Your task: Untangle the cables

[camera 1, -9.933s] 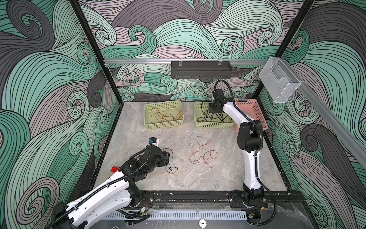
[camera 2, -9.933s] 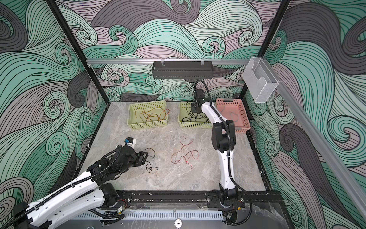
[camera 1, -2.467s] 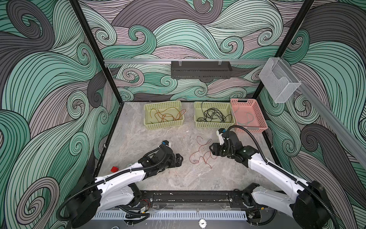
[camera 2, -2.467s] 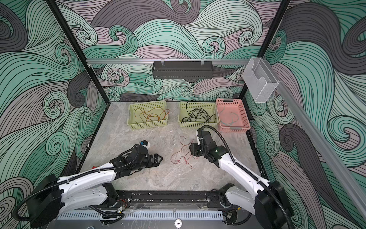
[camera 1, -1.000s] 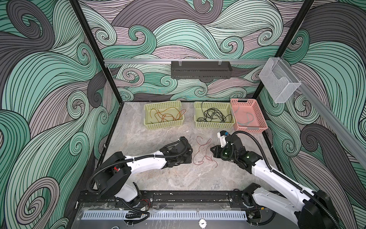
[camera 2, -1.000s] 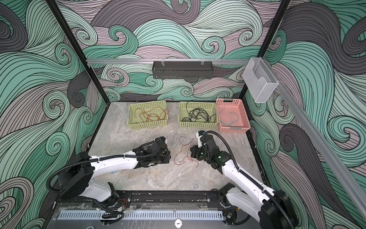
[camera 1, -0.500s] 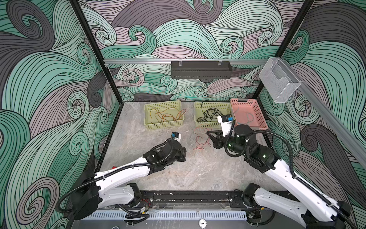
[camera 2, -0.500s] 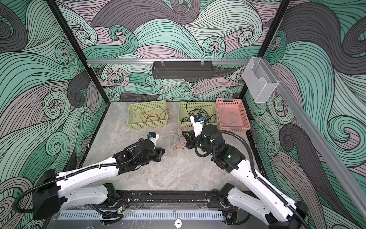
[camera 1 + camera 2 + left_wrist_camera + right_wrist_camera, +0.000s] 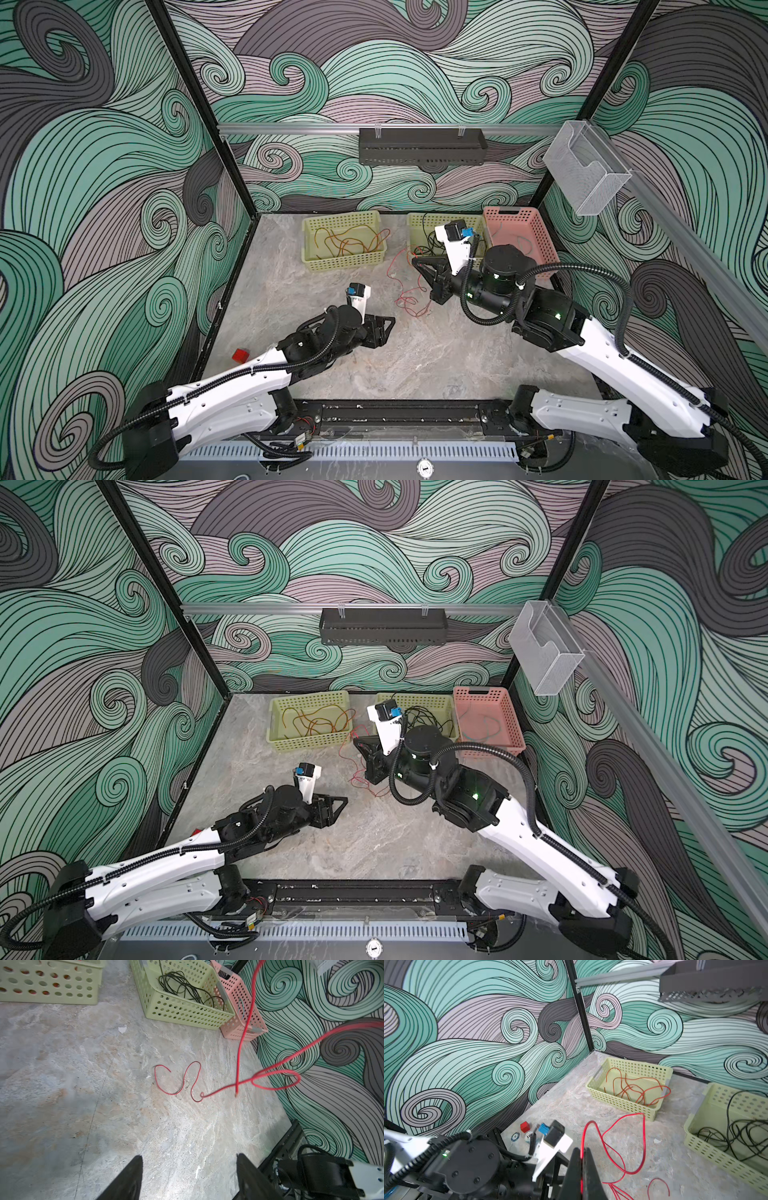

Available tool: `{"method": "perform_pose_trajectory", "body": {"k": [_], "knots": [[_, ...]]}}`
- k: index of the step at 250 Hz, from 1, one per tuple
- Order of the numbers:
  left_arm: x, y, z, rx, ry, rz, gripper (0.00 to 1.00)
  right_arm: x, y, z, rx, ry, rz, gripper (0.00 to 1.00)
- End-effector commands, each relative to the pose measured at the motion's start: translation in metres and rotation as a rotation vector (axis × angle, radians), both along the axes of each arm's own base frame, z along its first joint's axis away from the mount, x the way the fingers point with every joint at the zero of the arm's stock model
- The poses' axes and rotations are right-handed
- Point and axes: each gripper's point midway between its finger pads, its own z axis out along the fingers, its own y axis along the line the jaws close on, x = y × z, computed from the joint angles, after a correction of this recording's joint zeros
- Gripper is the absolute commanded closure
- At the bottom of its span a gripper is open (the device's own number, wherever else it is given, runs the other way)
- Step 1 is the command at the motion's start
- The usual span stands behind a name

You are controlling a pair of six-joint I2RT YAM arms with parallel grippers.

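Right claw, jaws pinched shut on a red cable, holds one end clear of the table. The slack trails to the claw's 7 o'clock in both top views. Left claw stands wide and empty, with the cable at its 1 o'clock, apart. The step appears to be sorting a freed strand. Next it likely needs carrying to the basket at 9 o'clock, which holds others of that colour, clearing the rim before release.
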Motion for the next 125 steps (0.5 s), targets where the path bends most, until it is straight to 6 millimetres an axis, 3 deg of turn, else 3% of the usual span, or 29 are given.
{"method": "perform_pose_trajectory", "body": {"k": [1, 28, 73, 100, 125], "knots": [[-0.001, -0.020, 0.024, -0.065, -0.107, -0.062, 0.29, -0.001, 0.004, 0.028, 0.008, -0.072, -0.006, 1.00], [0.003, -0.025, 0.035, -0.071, -0.171, -0.049, 0.26, -0.008, 0.013, 0.045, 0.015, -0.101, 0.022, 1.00], [0.023, -0.013, 0.041, -0.032, -0.236, 0.074, 0.27, -0.020, 0.022, 0.059, 0.027, -0.127, 0.055, 1.00], [0.031, -0.009, 0.039, 0.004, -0.251, 0.122, 0.37, -0.022, 0.018, 0.066, 0.041, -0.141, 0.043, 1.00], [0.031, -0.008, 0.036, 0.019, -0.241, 0.124, 0.61, -0.020, 0.010, 0.069, 0.038, -0.159, 0.016, 1.00]]}}
